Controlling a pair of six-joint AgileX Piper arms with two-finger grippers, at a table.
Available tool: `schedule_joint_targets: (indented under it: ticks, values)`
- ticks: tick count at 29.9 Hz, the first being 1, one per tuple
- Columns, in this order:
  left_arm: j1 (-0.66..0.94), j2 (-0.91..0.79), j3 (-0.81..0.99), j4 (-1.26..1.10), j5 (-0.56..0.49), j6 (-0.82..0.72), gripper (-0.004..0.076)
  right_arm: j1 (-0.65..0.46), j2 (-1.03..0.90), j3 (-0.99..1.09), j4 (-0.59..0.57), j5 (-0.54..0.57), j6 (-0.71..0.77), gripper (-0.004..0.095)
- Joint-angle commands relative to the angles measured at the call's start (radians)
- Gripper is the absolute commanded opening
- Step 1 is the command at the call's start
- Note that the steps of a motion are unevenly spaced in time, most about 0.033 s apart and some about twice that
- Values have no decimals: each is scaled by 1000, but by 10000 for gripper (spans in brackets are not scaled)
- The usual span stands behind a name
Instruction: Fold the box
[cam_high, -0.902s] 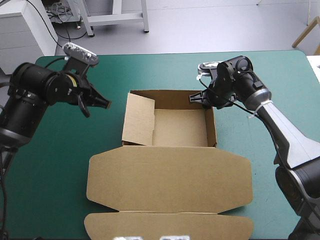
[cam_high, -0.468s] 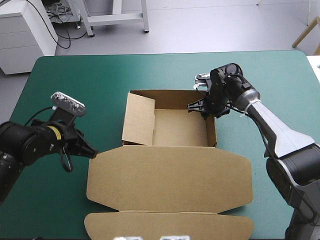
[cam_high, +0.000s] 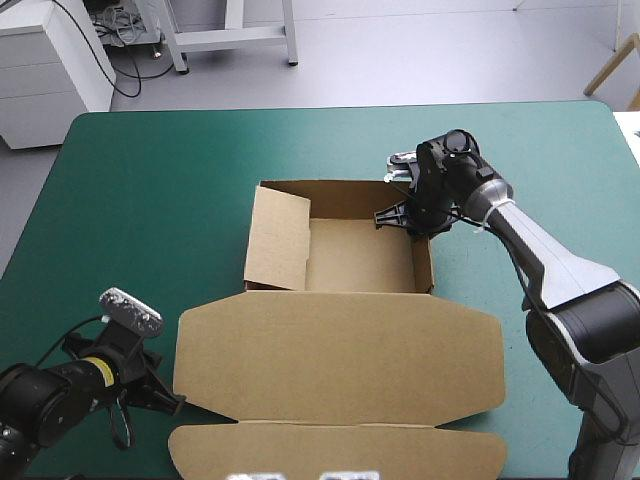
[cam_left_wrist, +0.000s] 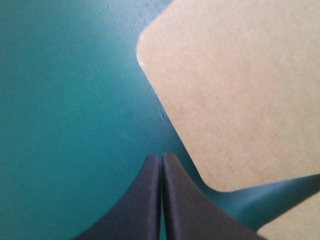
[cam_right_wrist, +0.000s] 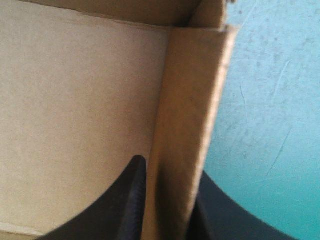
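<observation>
High view: box (cam_high: 340, 350), brown, mid-table on the teal-green cover (cam_high: 150, 200); open tray toward the far side, lid flat toward the near edge; left gripper (cam_high: 172, 404) low, just beside the lid's near-left corner; right gripper (cam_high: 405, 215) at the tray's far-right corner.

Left wrist view: black fingers (cam_left_wrist: 150, 200) together in one pointed arch, holding nothing; rounded lid corner just ahead.

Right wrist view: black fingers (cam_right_wrist: 132, 200) closing on the tray's right wall, one inside, one outside.
</observation>
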Motion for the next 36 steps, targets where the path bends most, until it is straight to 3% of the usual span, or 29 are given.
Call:
schedule_joint_targets:
  ticks: [1,6,14,19,24,36]
  values:
    - [0,-55,52,-13,-62,-2,-10,-6,-36,-24,-2,-9,-15,118]
    - [0,-131,122,-16,-70,8,-10,-6,-23,-24,6,-2,-10,-14]
    - [0,-172,130,-14,-75,8,-10,-14,-24,-29,-41,-1,2,-19]
    - [0,-172,130,-14,-75,8,-10,-91,-41,-63,-28,-1,-17,-19]
    - [0,-172,130,-14,-73,8,-10,-224,-75,-106,-45,-1,-61,-19]
    - [0,-172,130,-14,-72,8,-10,-691,-106,-109,-125,-1,-184,-19]
